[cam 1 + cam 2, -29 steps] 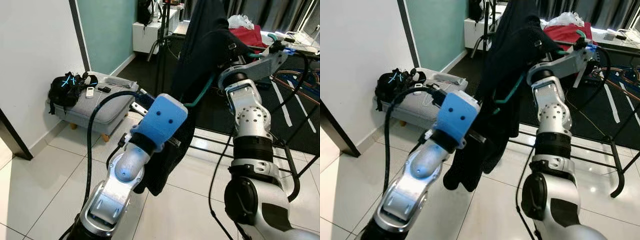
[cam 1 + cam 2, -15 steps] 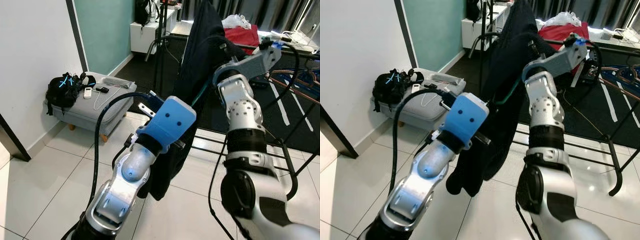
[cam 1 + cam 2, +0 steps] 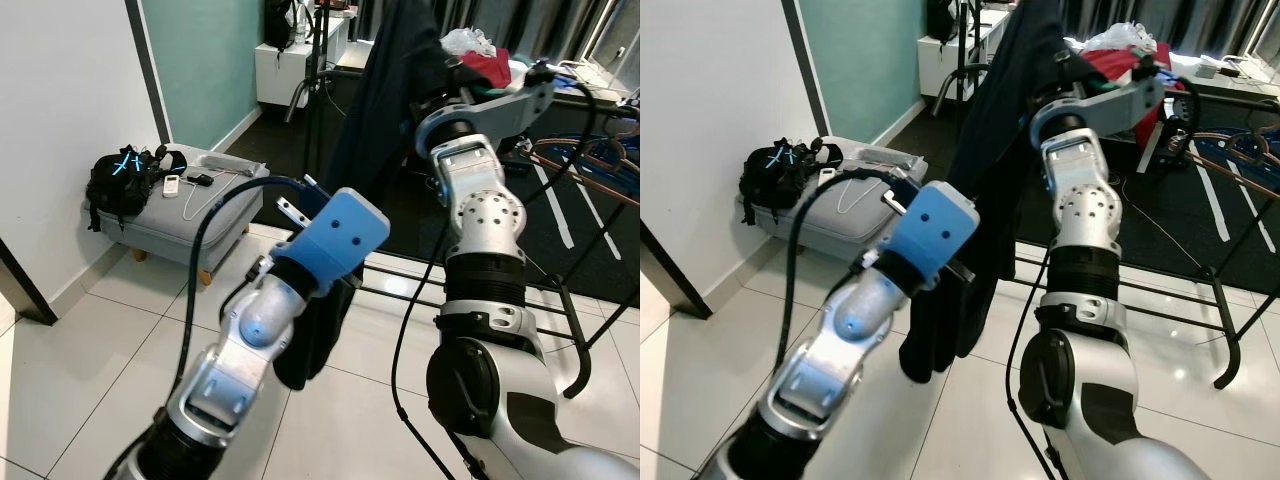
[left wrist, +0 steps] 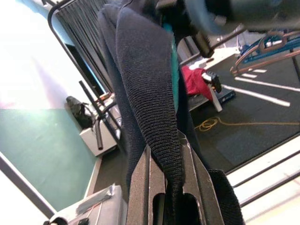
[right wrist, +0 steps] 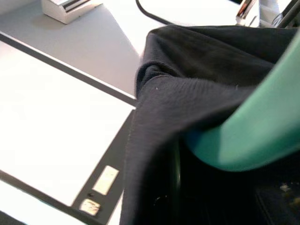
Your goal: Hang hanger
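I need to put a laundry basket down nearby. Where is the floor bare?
Bare white tiles lie between the wall and the left arm. The ottoman carries a bag and remotes; the dark garment and rack base crowd the right.

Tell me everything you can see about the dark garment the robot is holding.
The dark garment is a navy, ribbed knit draped over a teal hanger. It hangs long, its lower end above the white tiled floor. The left tool pinches a fold low down; the right arm reaches in near its top.
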You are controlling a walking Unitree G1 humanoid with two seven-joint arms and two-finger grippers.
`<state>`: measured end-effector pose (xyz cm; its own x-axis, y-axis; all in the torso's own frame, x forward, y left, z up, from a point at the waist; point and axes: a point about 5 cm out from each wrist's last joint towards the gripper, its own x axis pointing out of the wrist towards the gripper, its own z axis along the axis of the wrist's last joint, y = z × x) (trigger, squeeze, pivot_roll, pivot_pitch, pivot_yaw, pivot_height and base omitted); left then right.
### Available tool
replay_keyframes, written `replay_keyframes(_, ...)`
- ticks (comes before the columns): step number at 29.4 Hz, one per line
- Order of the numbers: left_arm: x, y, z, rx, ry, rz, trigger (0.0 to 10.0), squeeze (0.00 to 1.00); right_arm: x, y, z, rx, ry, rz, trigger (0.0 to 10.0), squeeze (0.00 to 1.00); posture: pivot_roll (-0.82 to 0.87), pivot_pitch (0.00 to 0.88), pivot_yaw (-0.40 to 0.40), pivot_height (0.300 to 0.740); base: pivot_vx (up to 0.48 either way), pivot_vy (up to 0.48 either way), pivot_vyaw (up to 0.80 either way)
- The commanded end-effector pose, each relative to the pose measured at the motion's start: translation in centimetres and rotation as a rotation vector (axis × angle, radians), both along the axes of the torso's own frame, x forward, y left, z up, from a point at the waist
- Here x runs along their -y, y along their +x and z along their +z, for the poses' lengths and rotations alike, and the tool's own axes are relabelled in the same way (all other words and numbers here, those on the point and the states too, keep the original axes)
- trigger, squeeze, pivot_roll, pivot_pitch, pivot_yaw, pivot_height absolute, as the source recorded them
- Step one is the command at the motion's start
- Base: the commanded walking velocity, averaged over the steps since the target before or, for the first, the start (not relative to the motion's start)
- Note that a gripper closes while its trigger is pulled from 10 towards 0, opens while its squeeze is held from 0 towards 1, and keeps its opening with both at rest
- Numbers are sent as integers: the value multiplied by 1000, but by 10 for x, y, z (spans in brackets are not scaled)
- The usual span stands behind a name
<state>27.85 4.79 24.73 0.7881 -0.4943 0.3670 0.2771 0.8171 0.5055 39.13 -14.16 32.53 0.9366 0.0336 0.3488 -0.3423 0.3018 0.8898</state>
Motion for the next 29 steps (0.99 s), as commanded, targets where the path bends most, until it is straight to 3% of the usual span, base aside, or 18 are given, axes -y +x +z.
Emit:
replay_keyframes(1, -1, 3, -9, -26, 44, 0, 10000, 0, 5, -6, 18, 89, 56, 9, 10000, 0, -6, 3, -78, 740, 0, 0, 0)
replay_keyframes(6, -1, 3, -14, -35, 62, -1, 10000, 0, 1, -7, 18, 91, 25, 23, 10000, 0, -7, 5, -77, 740, 0, 0, 0)
replay_keyframes(7, 0, 3, -14, -35, 62, -5, 10000, 0, -6, -4, 12, 60, -142, 8, 10000, 0, -9, 8, -76, 740, 0, 0, 0)
replay_keyframes(9, 0, 3, -13, -32, 63, -11, 10000, 0, -14, -2, -2, 23, -375, -20, 10000, 0, -11, 8, -75, 740, 0, 0, 0)
replay_keyframes(11, 0, 3, -13, -25, 65, -12, 10000, 0, -14, -3, -7, 10, -382, -16, 10000, 0, -9, 9, -77, 740, 0, 0, 0)
replay_keyframes(13, -3, 5, -11, -15, 69, -7, 10000, 0, -6, -3, -9, 1, -279, -21, 10000, 0, -8, 10, -77, 740, 0, 0, 0)
replay_keyframes(16, -4, 5, -10, -11, 70, -4, 10000, 0, 0, -3, -8, -1, -218, -27, 10000, 0, -10, 11, -73, 740, 0, 0, 0)
replay_keyframes(18, -7, 5, -10, -12, 72, 2, 10000, 0, 23, -1, -3, -10, -85, -93, 10000, 0, -9, 10, -72, 740, 0, 0, 0)
replay_keyframes(21, -7, 4, -12, -17, 75, -1, 10000, 0, 36, 0, -1, -23, -47, -143, 10000, 0, -9, 10, -72, 740, 0, 0, 0)
replay_keyframes(24, -4, 3, -13, -20, 73, -10, 10000, 0, 43, 0, 0, -39, -105, -205, 10000, 0, -8, 10, -72, 740, 0, 0, 0)
replay_keyframes(26, 0, 1, -12, -21, 61, -22, 10000, 0, 46, 2, -1, -69, -220, -287, 10000, 0, -4, 10, -73, 740, 0, 0, 0)
replay_keyframes(28, 0, 1, -12, -21, 61, -22, 10000, 0, 46, 2, -1, -69, -220, -287, 10000, 0, -4, 10, -73, 740, 0, 0, 0)
replay_keyframes(29, 5, -2, -10, -21, 48, -41, 10000, 0, 45, 2, -2, -82, -284, -327, 10000, 0, -2, 8, -73, 740, 0, 0, 0)
